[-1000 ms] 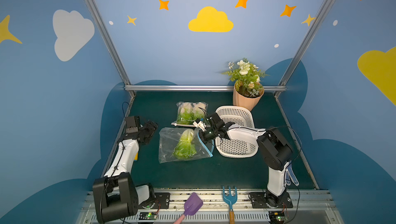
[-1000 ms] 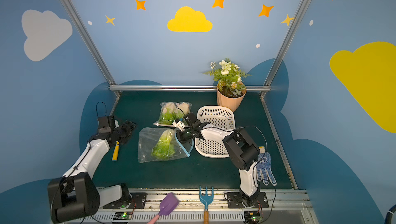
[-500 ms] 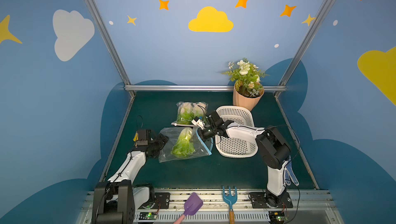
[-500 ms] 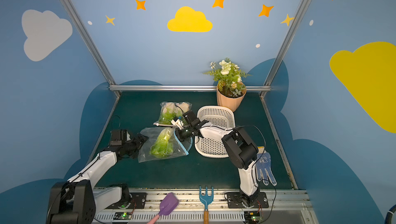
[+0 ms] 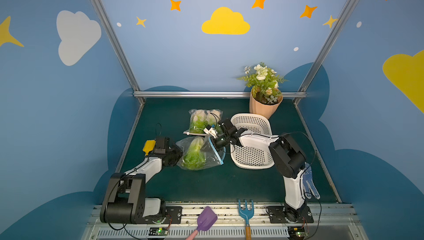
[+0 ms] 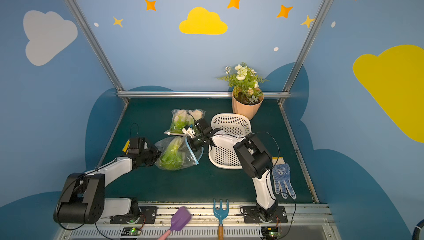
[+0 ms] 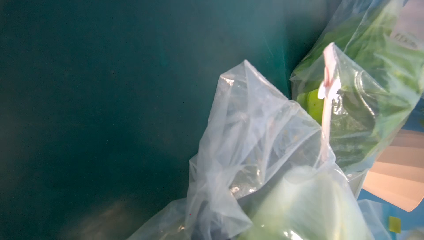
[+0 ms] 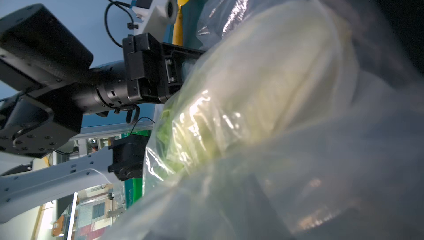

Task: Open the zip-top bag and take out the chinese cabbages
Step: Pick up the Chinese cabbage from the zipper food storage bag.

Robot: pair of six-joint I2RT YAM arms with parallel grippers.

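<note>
A clear zip-top bag (image 5: 202, 156) (image 6: 179, 158) with a blue zip edge lies mid-table in both top views, with one chinese cabbage (image 5: 193, 154) (image 8: 263, 78) inside it. My left gripper (image 5: 177, 156) (image 6: 158, 155) is shut on the film at the bag's closed end, and bunched film (image 7: 229, 158) hides its fingers in the left wrist view. At the zip end my right gripper (image 5: 212, 141) (image 6: 191, 141) has film draped over its jaws. A second bag (image 5: 204, 120) (image 7: 367, 89) behind holds two more cabbages.
A white perforated basket (image 5: 250, 117) lies under the right arm, right of the bags. A potted plant (image 5: 263, 105) stands at the back right. A yellow tool (image 5: 148, 146) lies by the left wrist. A dotted glove (image 5: 309, 183), blue fork (image 5: 246, 211) and purple scoop (image 5: 206, 219) lie along the front.
My left gripper came in from the table's left side to the bag's closed end and shut on the film. The right gripper stayed at the zip end, which now stands raised.
</note>
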